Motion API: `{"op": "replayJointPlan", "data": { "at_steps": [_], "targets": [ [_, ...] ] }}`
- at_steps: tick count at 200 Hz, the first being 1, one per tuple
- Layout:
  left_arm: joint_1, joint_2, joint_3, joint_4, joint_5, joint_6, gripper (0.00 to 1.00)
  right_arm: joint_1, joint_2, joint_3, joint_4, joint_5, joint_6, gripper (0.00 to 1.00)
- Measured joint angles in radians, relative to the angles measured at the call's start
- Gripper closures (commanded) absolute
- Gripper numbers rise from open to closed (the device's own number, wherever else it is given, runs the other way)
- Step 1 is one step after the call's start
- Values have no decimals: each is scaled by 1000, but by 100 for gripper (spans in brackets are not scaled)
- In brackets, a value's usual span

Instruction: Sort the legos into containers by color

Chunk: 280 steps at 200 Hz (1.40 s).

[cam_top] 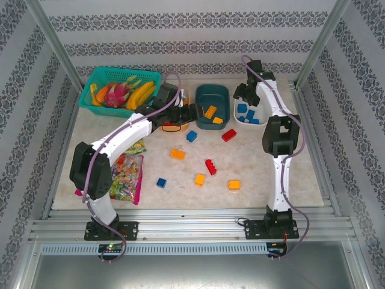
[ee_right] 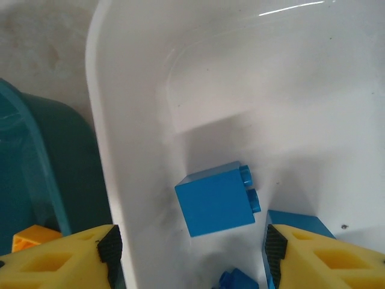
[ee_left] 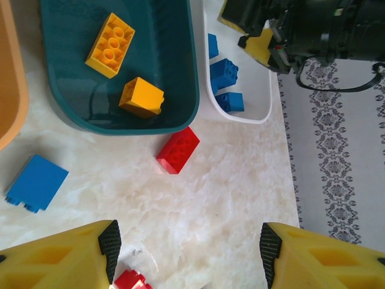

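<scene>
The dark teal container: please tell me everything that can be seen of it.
The dark teal container is a shallow, rounded-rectangular bowl of smooth, glossy plastic. It stands upright on the marbled table, toward the far side, between the orange container and the white container. Inside it lie two orange-yellow bricks: a longer brick with its hollow underside up and a shorter brick. A red brick lies on the table close outside its rim.

Bare table (cam_top: 252, 158) front right; right arm (cam_top: 278, 129) over white bowl (ee_right: 132, 90).
</scene>
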Motion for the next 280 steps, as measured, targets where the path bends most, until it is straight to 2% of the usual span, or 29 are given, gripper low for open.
{"op": "replayJointPlan", "data": {
  "at_steps": [23, 45, 67, 100, 138, 161, 198, 239, 280],
  "targets": [
    [0, -40, -10, -39, -23, 16, 33, 3, -106, -56, 10, 0, -1, 34],
    [0, -83, -35, -90, -57, 31, 31, 22, -310, -210, 79, 1, -10, 34],
    [0, -116, -71, -147, -101, 35, 30, 80, -562, -435, 200, -2, -30, 32],
    [0, -154, -171, -204, -163, -16, 31, 219, -917, -850, 396, -46, -53, 29],
    [-1, -177, -280, -237, -231, -180, 31, 338, -1173, -1259, 528, -125, -55, 27],
    [-10, -179, -315, -237, -266, -305, 32, 422, -1272, -1405, 556, -153, -42, 27],
    [-37, -133, -319, -236, -298, -546, 28, 516, -1373, -1532, 613, -182, -5, 24],
    [-50, -43, -320, -234, -350, -821, 26, 530, -1389, -1646, 734, -259, 8, 16],
    [-65, 40, -294, -228, -372, -994, 26, 538, -1390, -1671, 780, -286, 3, 15]
  ]
}}
